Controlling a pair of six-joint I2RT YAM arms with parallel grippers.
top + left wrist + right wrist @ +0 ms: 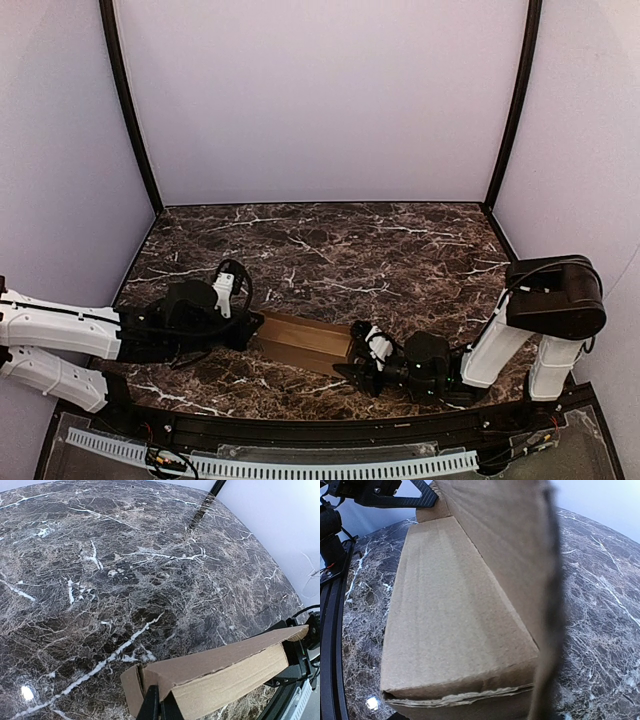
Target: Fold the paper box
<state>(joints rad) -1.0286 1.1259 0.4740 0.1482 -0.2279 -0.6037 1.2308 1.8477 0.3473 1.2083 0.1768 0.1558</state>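
The paper box is a long, plain brown cardboard box lying near the table's front edge between my two grippers. My left gripper is at its left end. In the left wrist view its two black fingers are pressed together on the edge of the end flap. My right gripper straddles the box's right end. In the right wrist view the box fills the frame and hides the fingers. A blurred cardboard edge stands close to that camera.
The dark marble table stretches behind the box to the white back wall. Black corner posts stand at the back left and back right. A black rail runs along the near edge.
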